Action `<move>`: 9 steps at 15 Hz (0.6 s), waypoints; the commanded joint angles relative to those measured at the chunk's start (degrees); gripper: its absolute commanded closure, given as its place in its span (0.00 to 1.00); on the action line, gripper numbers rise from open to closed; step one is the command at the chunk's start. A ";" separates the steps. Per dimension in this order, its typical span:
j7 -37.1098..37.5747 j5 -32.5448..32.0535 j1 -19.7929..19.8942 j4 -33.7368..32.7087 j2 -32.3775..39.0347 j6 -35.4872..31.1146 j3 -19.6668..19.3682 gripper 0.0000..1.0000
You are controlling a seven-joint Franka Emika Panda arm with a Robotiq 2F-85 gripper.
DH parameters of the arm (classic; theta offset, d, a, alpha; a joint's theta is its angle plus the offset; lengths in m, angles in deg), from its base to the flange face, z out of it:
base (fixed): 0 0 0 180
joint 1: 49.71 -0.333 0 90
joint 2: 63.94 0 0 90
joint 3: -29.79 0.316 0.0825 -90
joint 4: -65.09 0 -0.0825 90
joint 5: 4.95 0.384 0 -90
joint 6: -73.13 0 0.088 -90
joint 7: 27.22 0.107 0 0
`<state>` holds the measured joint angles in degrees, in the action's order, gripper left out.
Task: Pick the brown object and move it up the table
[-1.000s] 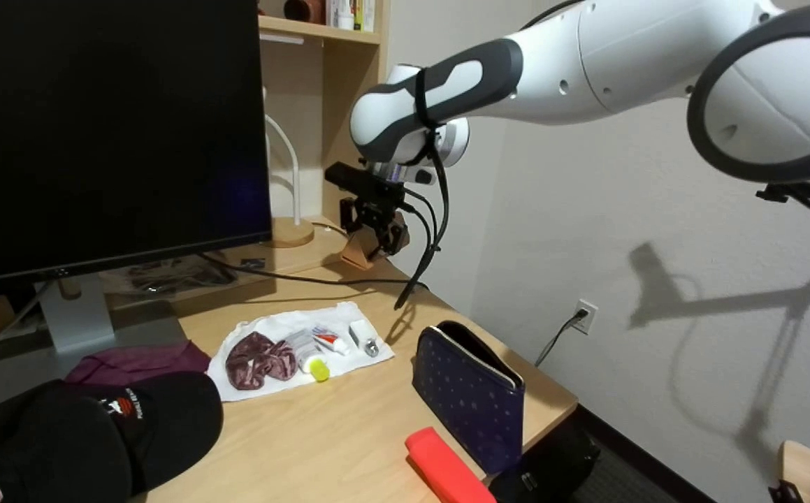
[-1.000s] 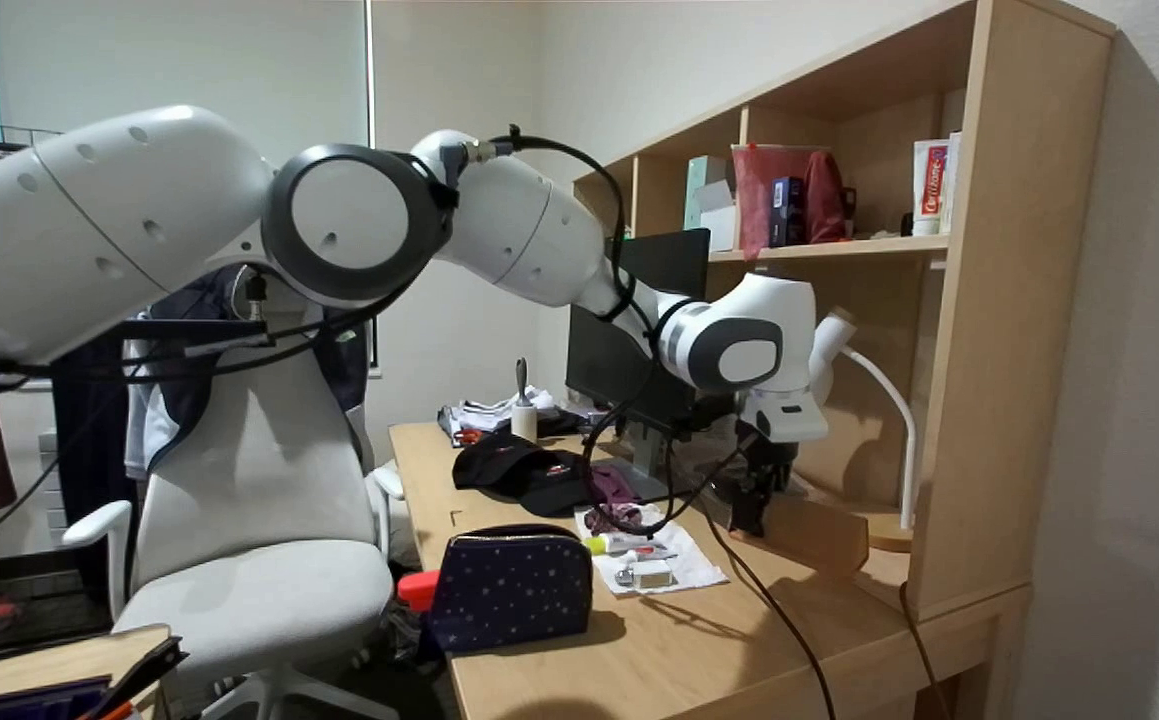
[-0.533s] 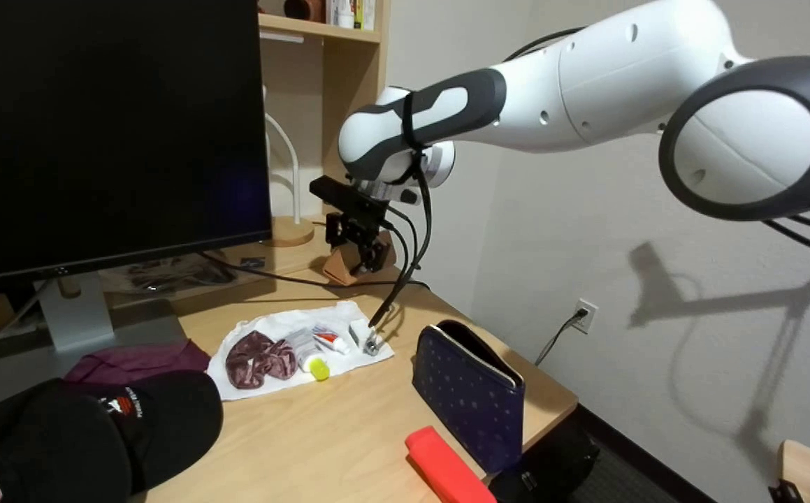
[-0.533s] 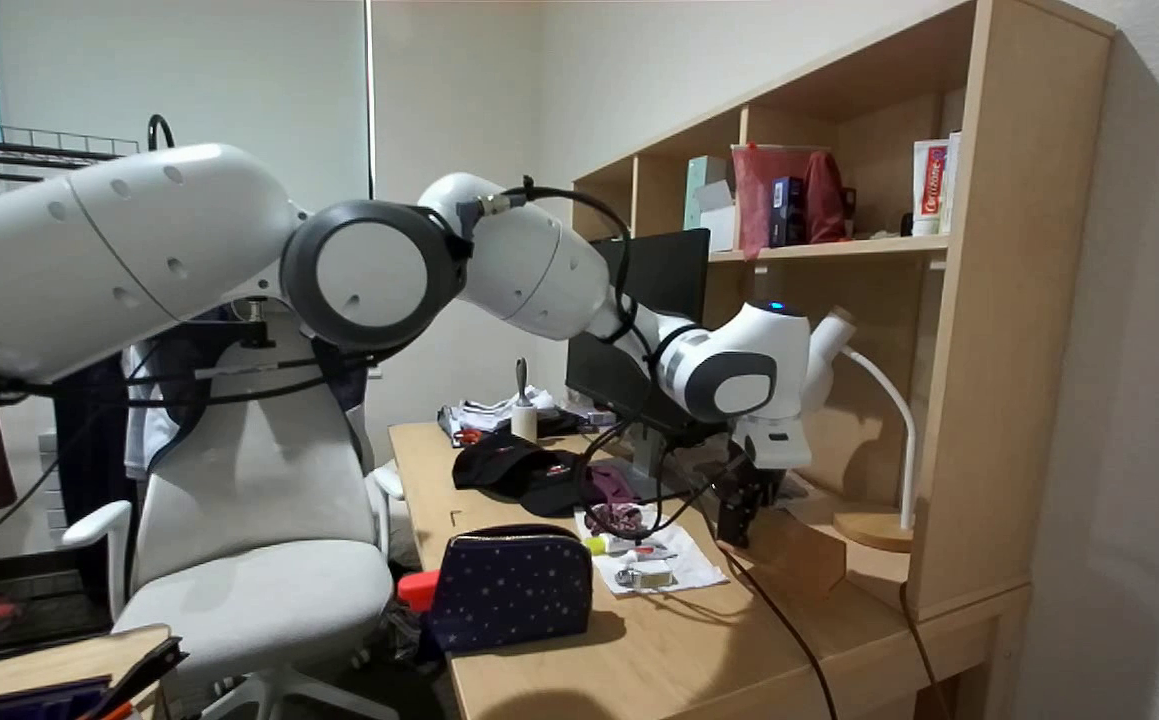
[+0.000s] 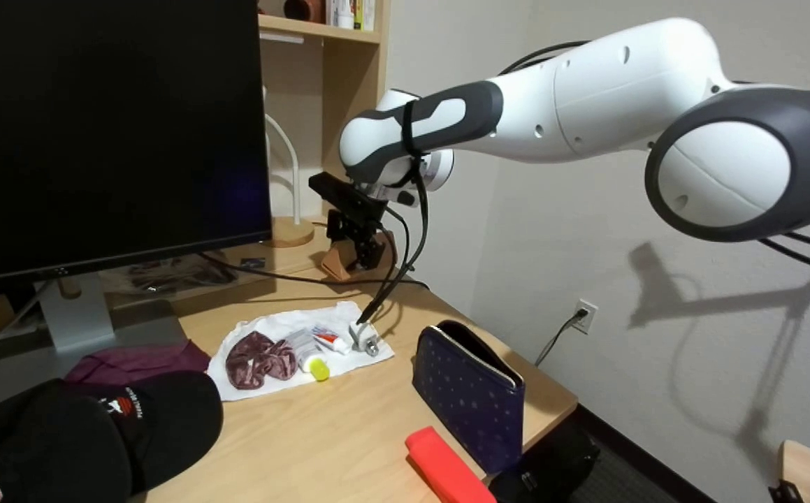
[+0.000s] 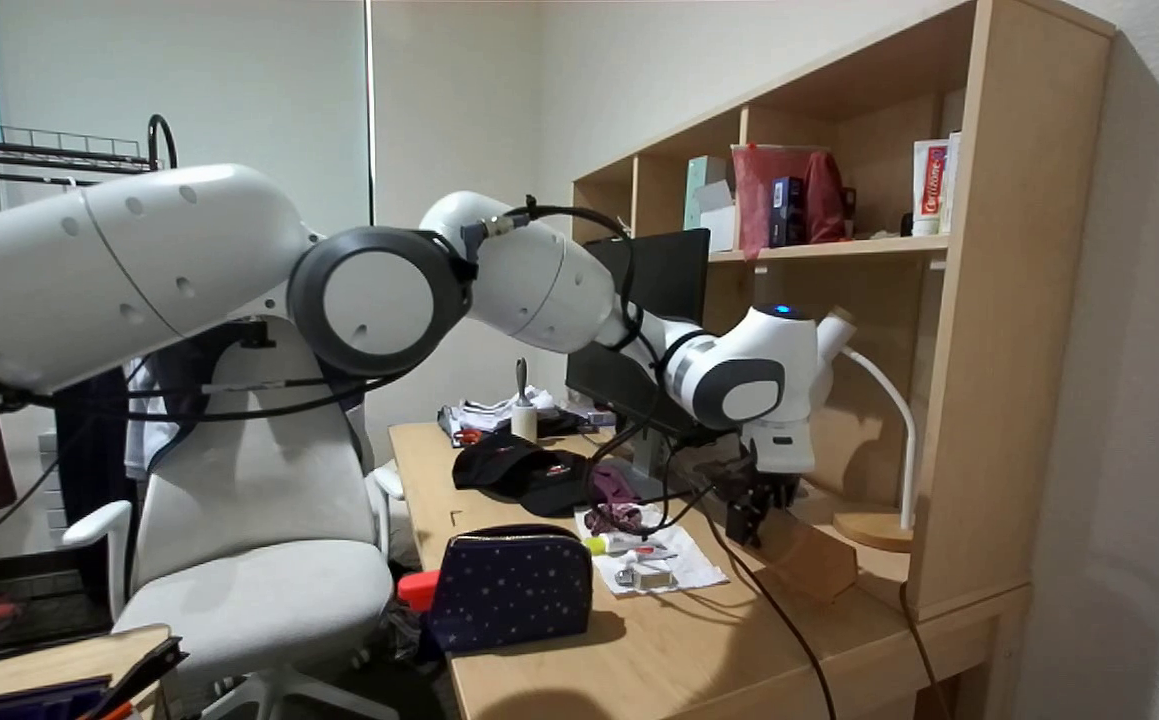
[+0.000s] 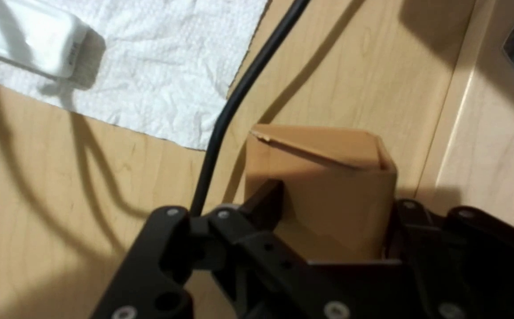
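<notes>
The brown object (image 7: 323,155), a tan, box-like piece with a folded flap, sits between the fingers of my gripper (image 7: 336,208) in the wrist view. One dark finger presses on its left side and the other lies along its right edge. In both exterior views the brown object (image 5: 337,263) is low at the back corner of the pale-wood table (image 5: 307,440), under my gripper (image 6: 761,520), which partly covers it. Whether its underside touches the table I cannot tell.
A black cable (image 7: 243,88) runs beside the brown object. White paper (image 5: 244,342) with small items lies nearby. A navy pouch (image 5: 471,398) and a red bar (image 5: 446,464) are nearer the front. The monitor (image 5: 111,140), lamp base (image 6: 874,530) and shelf side (image 6: 1019,300) flank the arm.
My gripper has come down a little with the brown object already in it. During the last half second it has shifted only slightly.
</notes>
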<state>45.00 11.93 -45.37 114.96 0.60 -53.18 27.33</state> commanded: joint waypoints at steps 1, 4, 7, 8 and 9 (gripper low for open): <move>2.15 -0.09 1.03 -5.41 2.17 1.12 0.51 0.77; 1.77 -0.84 1.11 -7.83 3.33 1.71 0.35 0.77; 1.47 -1.38 1.11 -10.66 5.41 2.08 0.37 0.77; 1.65 -1.67 1.11 -11.44 6.05 2.75 0.29 0.77; 1.80 -1.72 1.23 -12.25 6.74 3.65 0.39 0.77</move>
<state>45.45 11.38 -44.68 109.20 3.37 -52.72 27.32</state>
